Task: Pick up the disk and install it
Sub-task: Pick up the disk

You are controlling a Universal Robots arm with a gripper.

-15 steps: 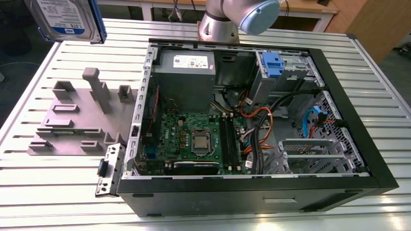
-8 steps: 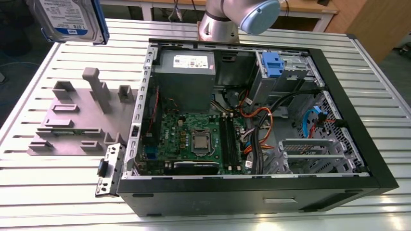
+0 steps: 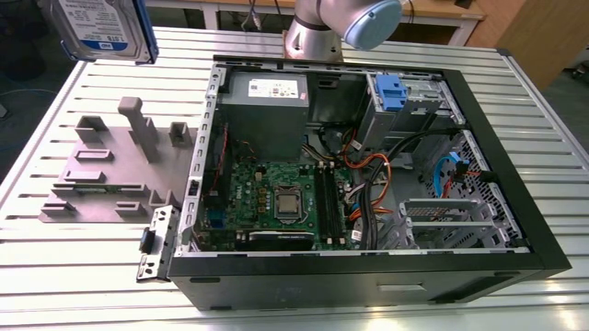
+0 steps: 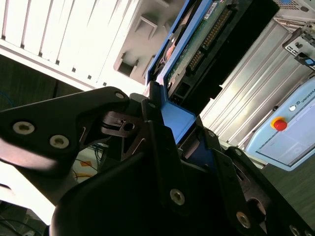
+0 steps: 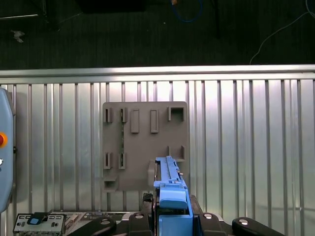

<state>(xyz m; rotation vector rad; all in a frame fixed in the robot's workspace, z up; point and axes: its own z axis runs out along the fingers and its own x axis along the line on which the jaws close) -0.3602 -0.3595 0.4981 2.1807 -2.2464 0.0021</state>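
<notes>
Ribbed metal counter (image 3: 83,276) lies beneath the disk (image 3: 99,27), held aloft near the open computer case (image 3: 350,276). The fingers (image 4: 153,123) of the gripper (image 4: 179,132) are clamped on its blue rail edges. Rigid, dense and likely shock-sensitive, it suits that edge hold.

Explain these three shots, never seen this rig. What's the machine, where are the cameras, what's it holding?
It is a single robot arm at the back of a slatted metal table. The exterior view looks at the table from off the arm. Both wrist views come from cameras riding on the arm near its gripper. On the table lie an open computer case, its motherboard showing, and a grey holder tray beside it, towards the exterior view's left. The gripper is shut on the disk, a silver hard drive with blue rails, held in the air above the tray. The first wrist view looks down past it onto that tray.
</notes>
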